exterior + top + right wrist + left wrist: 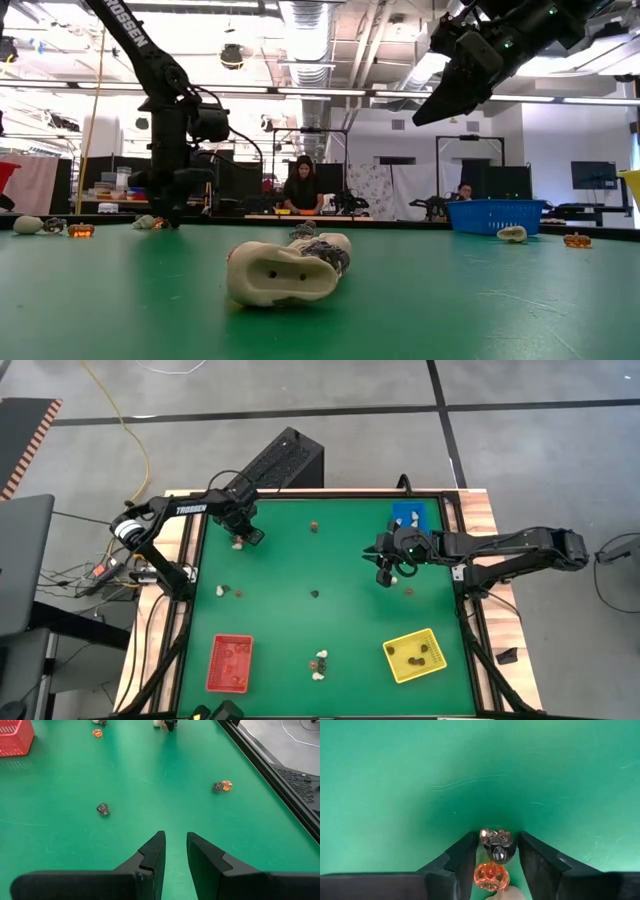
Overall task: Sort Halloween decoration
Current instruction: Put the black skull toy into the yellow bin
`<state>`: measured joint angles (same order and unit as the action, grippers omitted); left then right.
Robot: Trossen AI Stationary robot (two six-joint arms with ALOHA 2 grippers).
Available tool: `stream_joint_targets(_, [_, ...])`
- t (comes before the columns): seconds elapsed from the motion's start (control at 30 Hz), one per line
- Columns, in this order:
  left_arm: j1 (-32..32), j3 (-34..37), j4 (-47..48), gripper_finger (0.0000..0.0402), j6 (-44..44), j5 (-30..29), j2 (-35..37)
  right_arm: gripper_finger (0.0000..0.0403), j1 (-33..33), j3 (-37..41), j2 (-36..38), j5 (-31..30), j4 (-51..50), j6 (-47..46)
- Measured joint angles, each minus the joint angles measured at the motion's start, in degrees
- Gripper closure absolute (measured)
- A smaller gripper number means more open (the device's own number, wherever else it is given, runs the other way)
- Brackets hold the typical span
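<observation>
My left gripper (241,538) points down at the table's far left, its fingertips at the green mat (395,780). It is open. Its fingers stand on either side of a dark trinket (496,845), a sliver of mat showing on each side. An orange trinket (491,876) and a whitish one (509,894) lie just in front of it, between the fingers. My right gripper (176,845) hangs above the table's right side (385,574), open by a narrow gap, with nothing in it.
A red tray (229,663) stands near left, a yellow tray (414,656) near right, and a blue tray (408,516) far right. Loose trinkets lie at the far middle (314,526), the centre (314,594), the near middle (320,662), the left (225,591) and the right (408,591).
</observation>
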<state>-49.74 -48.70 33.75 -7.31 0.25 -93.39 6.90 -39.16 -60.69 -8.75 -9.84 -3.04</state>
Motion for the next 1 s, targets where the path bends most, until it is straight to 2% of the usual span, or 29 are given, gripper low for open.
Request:
stream_joint_targets(0.37, [0.0,-0.3,0.0,0.0325,0.9,1.3,0.3,0.0292,-0.1,0.0,0.0,0.0,-0.1,-0.1])
stream_joint_targets(0.43, [0.1,-0.6,-0.1,0.0326,0.8,3.9,1.1,0.0292,-0.1,0.0,0.0,0.7,-0.3,-0.1])
stream_joint_targets(0.63, [4.5,-2.2,-3.8,0.0321,-0.7,19.2,6.8,0.0292,-0.2,0.0,0.0,1.4,-1.4,-0.1])
stream_joint_targets(0.7, [8.4,-2.1,-8.0,0.0321,-3.5,22.8,8.5,0.0292,-0.2,0.0,0.0,1.4,-2.0,-0.1])
stream_joint_targets(0.8, [18.4,-2.2,-18.2,0.0321,-8.3,25.1,9.6,0.0292,-0.2,0.0,0.0,1.4,-2.2,0.1])
stream_joint_targets(0.93, [34.9,-2.2,-35.8,0.0320,-10.5,21.9,7.7,0.0292,-0.1,0.0,0.0,1.4,-2.2,0.1])
stream_joint_targets(1.0, [42.3,-2.2,-44.3,0.0320,-8.1,18.4,5.6,0.0292,-0.1,0.0,0.4,1.4,-2.9,0.1])
